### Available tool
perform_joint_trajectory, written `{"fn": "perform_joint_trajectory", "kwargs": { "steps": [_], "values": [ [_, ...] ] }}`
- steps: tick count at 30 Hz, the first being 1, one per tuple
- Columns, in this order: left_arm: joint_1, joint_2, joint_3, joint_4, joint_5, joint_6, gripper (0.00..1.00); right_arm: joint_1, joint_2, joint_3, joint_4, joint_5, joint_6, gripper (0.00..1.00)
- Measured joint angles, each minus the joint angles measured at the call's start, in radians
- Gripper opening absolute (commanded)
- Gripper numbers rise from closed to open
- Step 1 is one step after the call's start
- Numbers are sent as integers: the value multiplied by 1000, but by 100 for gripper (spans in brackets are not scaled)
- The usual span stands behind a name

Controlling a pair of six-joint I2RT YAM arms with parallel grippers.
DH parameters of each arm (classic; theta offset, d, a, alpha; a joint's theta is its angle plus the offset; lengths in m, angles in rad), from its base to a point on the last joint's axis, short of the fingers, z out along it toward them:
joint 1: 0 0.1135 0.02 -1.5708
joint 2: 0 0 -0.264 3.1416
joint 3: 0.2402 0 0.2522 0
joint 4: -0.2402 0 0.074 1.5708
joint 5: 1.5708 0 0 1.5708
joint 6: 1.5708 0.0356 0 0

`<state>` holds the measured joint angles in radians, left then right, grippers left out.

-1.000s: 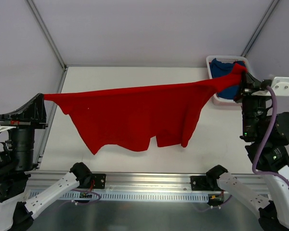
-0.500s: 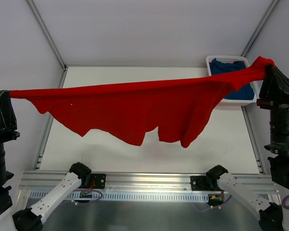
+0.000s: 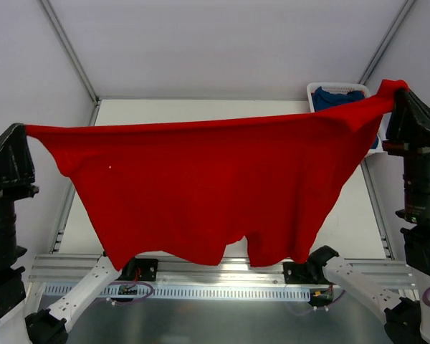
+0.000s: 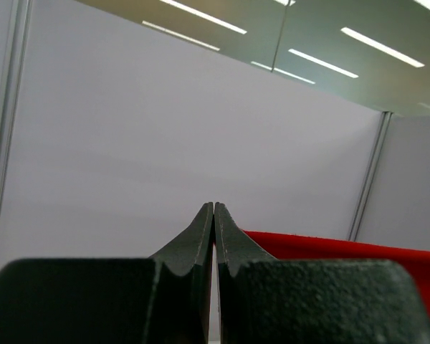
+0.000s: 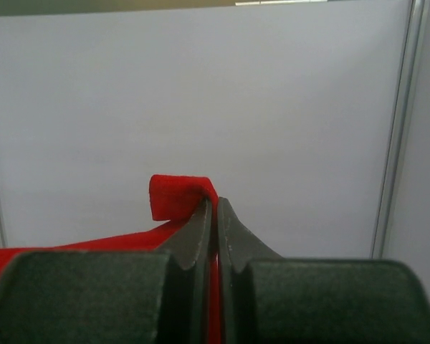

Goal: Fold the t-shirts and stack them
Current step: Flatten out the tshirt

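The bright red t-shirt (image 3: 201, 186) hangs spread in the air between both arms, well above the table. My left gripper (image 3: 25, 130) is shut on its left top corner. In the left wrist view the jaws (image 4: 214, 208) meet, with red cloth (image 4: 344, 251) running off to the right. My right gripper (image 3: 400, 87) is shut on the right top corner; the right wrist view shows a red fold (image 5: 175, 197) sticking out over the tips (image 5: 215, 204). The deep blue t-shirt (image 3: 337, 97) lies in the basket, partly hidden by the red one.
A white slatted basket (image 3: 314, 91) stands at the table's far right corner. The white table (image 3: 201, 109) shows only behind the hanging shirt. Grey walls and metal posts (image 3: 68, 50) enclose the area. The arm bases (image 3: 129, 269) sit along the near rail.
Both arms have lifted the red shirt higher and toward the camera. It now hangs as a broad sheet whose lower hem reaches the near rail. Both grips have held.
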<state>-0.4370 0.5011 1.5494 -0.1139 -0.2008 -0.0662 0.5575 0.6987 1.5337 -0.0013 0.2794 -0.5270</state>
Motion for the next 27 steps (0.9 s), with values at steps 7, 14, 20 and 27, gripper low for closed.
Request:
{"fn": "perform_joint_trajectory", "kwargs": {
  "steps": [7, 14, 20, 27],
  "values": [
    [0, 172, -45, 5, -49, -2, 0, -6, 166, -3, -2, 61, -6, 0],
    [16, 429, -49, 31, -48, -5, 0, -53, 374, -2, -7, 92, -8, 0],
    [196, 655, -19, 37, 72, -106, 0, -172, 514, 19, -39, 51, 53, 0],
    [329, 959, 206, 27, 242, -217, 0, -340, 716, 229, -93, -37, 180, 0]
  ]
}}
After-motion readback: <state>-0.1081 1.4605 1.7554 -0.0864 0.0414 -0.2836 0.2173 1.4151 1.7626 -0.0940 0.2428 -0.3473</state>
